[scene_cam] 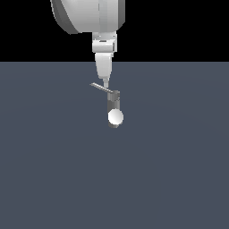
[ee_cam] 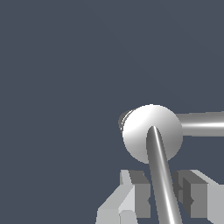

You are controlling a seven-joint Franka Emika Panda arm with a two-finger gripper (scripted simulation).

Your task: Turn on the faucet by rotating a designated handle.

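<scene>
The faucet [scene_cam: 114, 103] stood upright on the dark grey worktop [scene_cam: 170, 179], near the middle of the exterior view, with its white ball [scene_cam: 115, 117] at the lower front and the handle [scene_cam: 101, 87] reaching from the post's top toward the exterior view's left. The likeliest failure seemed to be a slip: the handle was thin and smooth, so a sideways push from one finger could ride over it without turning it. The arm hung straight down from above, its end effector [scene_cam: 105, 83] lowered onto the handle partway along the bar. In the wrist view the end effector [ee_cam: 164, 199] stood open, its fingers [ee_cam: 138, 194] straddling the bar without visibly pinching it.
</scene>
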